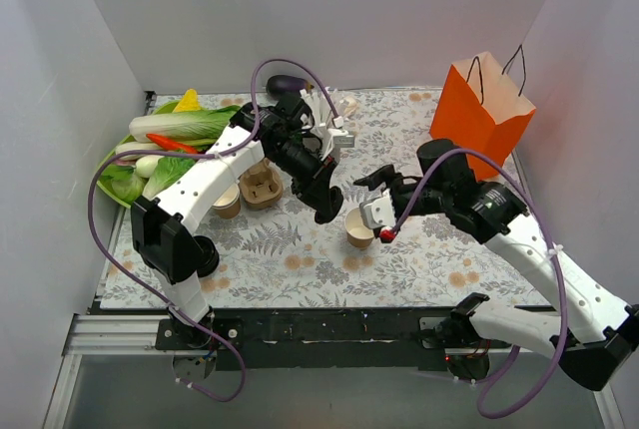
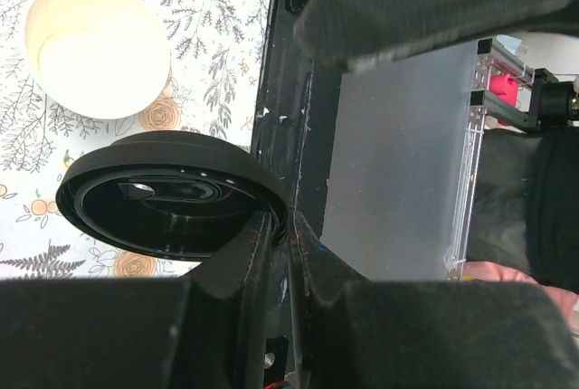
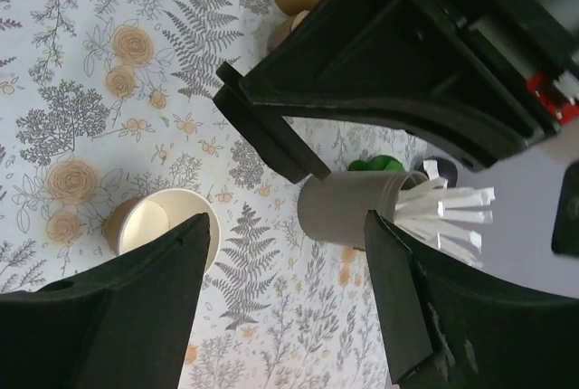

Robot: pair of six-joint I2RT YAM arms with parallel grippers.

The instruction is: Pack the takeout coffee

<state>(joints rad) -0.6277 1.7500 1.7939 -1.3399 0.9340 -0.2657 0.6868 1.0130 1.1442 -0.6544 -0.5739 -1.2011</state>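
Left end effector (image 2: pixel 288 226) pinches round glossy black lid (image 2: pixel 172 199); kraft-paper cup (image 1: pixel 357 229) open-topped.

There were two kraft-paper cups, both without lids: the middle cup (image 1: pixel 357 227) and the left cup (image 1: pixel 227 200). There was more than one black plastic lid (image 2: pixel 172 194), one moulded-pulp cup carrier (image 1: pixel 262 188), one orange paper bag (image 1: pixel 484 110) and one grey cup (image 3: pixel 348 213). The white sticks (image 3: pixel 452 213) in the grey cup were too bunched to count. Among the vegetables were one eggplant (image 1: pixel 288 83) and one red chilli (image 1: pixel 172 143). The leafy greens (image 1: pixel 185 128) overlapped too much to count.
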